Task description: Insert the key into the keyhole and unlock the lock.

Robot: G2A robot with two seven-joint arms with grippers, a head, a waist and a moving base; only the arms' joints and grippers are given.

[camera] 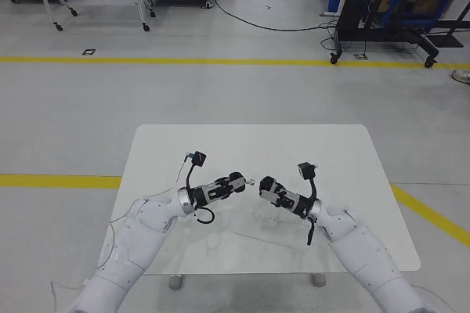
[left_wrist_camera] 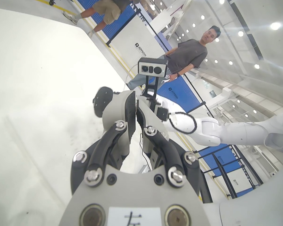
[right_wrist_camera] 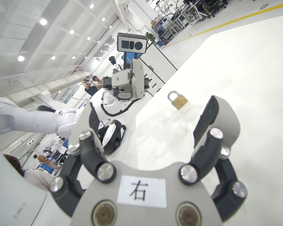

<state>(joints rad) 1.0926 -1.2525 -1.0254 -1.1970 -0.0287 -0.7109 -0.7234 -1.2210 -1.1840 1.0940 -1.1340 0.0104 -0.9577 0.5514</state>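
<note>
Brass padlock (right_wrist_camera: 178, 100), steel shackle shut, lies flat on the white table (camera: 337, 156) just beyond the right gripper (right_wrist_camera: 152, 109), ahead of its fingertips and a little toward 1 finger, touching neither. That gripper hangs released, its 2 ribbed fingers (right_wrist_camera: 204, 118) spread wide with nothing between them.

Facing it almost tip to tip, the left gripper (left_wrist_camera: 135, 103) is clenched, its 2 pads (left_wrist_camera: 131, 111) pressed nearly together. Whether a key sits pinched in the narrow seam between them cannot be told. Seen from the right wrist, the padlock rests near the left gripper's tip, lower and off to 1 side, between the 2 arms and held by neither.

From above, the left gripper (camera: 241, 183) and right gripper (camera: 265, 188) hang close together over the middle of the table, with a small bright speck (camera: 251, 182) between their tips.

By these pictures the job looks to be at an early stage. The lock is not yet picked up or steadied, nothing has entered it, and the shackle is closed. The keyhole itself cannot be made out.

What appears left is nearly everything. The padlock has to be secured, most likely by the left gripper once the open right one has taken the key, and its keyhole end turned toward the right gripper. The key must then be lined up, pushed home and turned until the shackle springs free.
</note>
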